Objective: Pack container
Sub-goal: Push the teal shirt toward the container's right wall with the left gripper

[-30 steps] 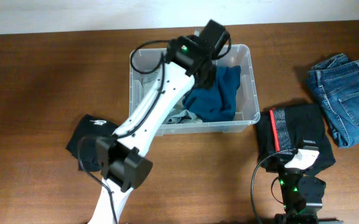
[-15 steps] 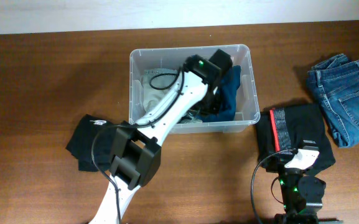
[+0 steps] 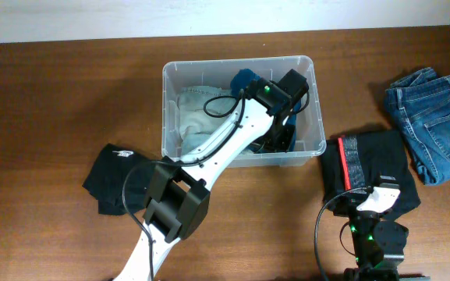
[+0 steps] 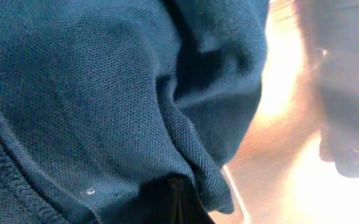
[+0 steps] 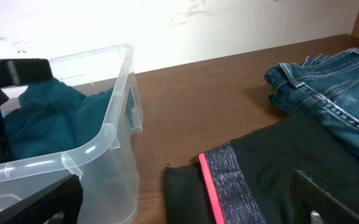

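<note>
Since the left gripper point(image 3: 279, 134) is down inside the container point(image 3: 209, 65), at its right end, I want to press the shirt point(image 3: 244, 78) low against the base before letting go. Then I would lift straight up, so no fold rides out over the rim.

From overhead, the container sits mid-table toward the far edge. It is clear plastic with rounded corners and a thick rim. A pale cloth point(image 3: 197, 109) lies crumpled in its left half, and the teal shirt bunches in the right. Jeans point(image 3: 431, 117) lie far right. A black garment point(image 3: 369, 168) lies near right with the right gripper point(image 3: 380, 197) over it. A dark cloth point(image 3: 111, 176) lies near left.

At the left wrist, the shirt fills the view: fine piqué knit, soft, with a ribbed edge at lower left. Its folds run down into the closed jaws, so I judge that the gripper is pinched tight on it. Cloth this limp should slump wherever I release it.

At the right wrist, the fingers stand wide apart with nothing between them. The black garment is smooth, with a heathered band and a bright red stripe. The jeans are stiff, seamed denim, and the container wall is glossy and see-through.
</note>
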Available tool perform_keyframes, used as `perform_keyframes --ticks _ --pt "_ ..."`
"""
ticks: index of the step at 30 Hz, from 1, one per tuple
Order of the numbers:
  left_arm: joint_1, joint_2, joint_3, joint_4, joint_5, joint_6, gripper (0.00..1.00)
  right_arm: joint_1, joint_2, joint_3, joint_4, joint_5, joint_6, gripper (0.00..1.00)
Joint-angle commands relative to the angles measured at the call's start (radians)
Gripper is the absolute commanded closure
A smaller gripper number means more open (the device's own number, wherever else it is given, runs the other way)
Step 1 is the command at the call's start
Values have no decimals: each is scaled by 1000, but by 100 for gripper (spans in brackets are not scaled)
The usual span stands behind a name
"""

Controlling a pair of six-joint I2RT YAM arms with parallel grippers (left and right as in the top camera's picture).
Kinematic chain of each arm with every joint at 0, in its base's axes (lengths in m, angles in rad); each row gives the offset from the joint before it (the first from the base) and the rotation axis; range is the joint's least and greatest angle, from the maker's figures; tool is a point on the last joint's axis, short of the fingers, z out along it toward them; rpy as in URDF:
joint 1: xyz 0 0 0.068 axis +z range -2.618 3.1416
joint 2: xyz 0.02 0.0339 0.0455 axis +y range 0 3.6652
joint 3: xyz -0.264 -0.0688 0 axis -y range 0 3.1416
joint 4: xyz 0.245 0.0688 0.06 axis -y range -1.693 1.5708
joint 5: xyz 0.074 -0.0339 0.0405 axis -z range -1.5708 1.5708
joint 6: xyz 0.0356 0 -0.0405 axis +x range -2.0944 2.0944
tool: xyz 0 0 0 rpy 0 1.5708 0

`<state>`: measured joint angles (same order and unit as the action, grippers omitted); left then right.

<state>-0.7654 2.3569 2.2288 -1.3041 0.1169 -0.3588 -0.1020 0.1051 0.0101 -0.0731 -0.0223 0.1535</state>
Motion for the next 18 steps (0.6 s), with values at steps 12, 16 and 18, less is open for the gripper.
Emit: perform_keyframes --ticks 12,16,18 --pt "-10 -35 79 -82 -247 -79 99 5 -7 -5 -6 9 -4 1" --pt "-19 -35 85 -50 -211 -78 96 5 -7 -5 -6 9 -4 1" --pt "-18 -35 100 -41 -208 -78 85 5 -7 -5 -6 9 -4 1"
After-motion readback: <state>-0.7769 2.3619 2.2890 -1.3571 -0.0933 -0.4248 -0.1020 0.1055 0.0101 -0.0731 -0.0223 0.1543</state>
